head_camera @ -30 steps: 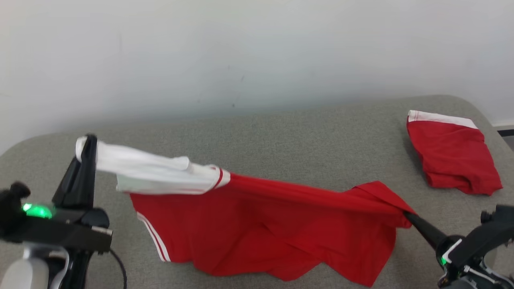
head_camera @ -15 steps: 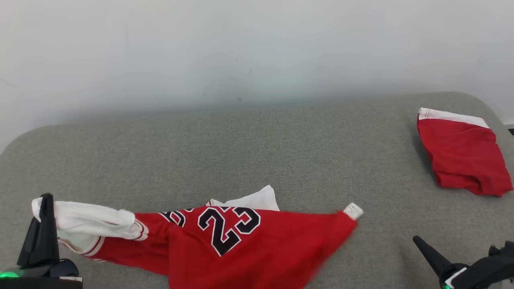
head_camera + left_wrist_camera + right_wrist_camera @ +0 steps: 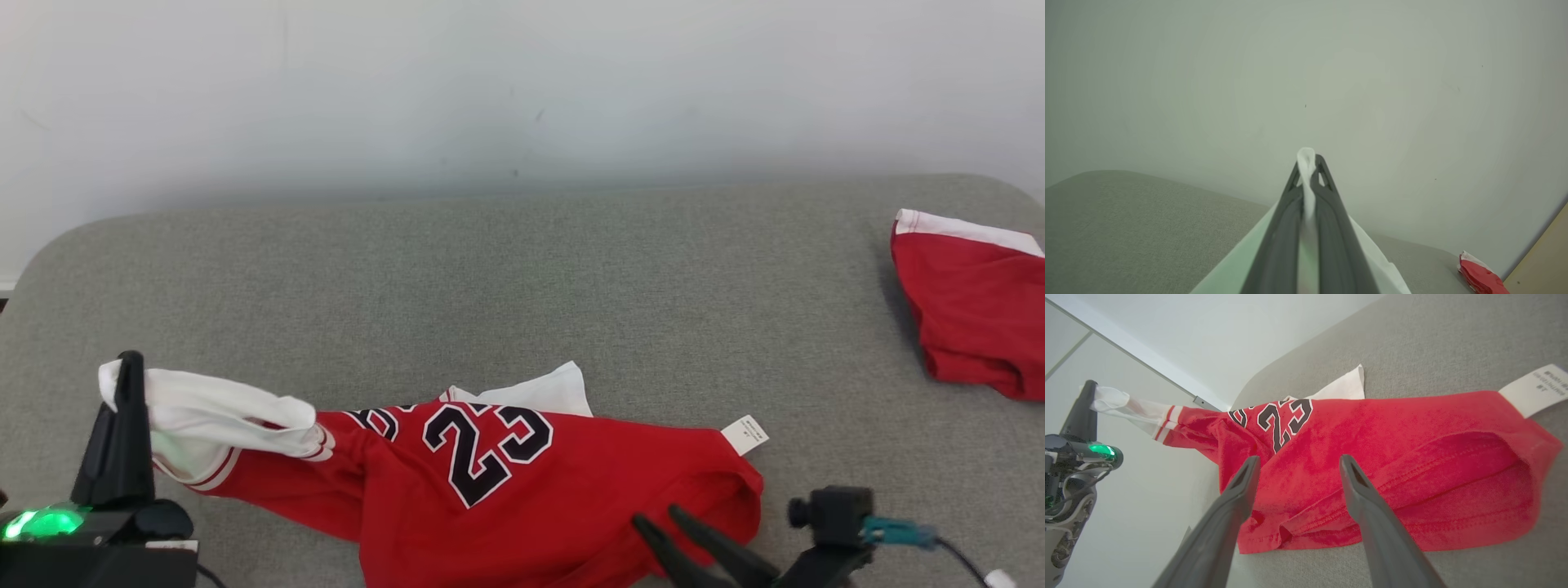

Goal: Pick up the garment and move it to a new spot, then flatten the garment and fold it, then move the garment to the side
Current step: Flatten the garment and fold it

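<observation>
Red with a black number, the jersey point(image 3: 604, 482) is lying bunched up on the near side of the grey surface point(image 3: 522, 286). I am working on flattening it. My left jaws are pinching its white sleeve point(image 3: 220, 412) tight and holding that end up a little. My right jaws are hanging wide open just over the bottom hem, holding nothing. Next, I think, they are needing to grab that hem and pull sideways.
</observation>
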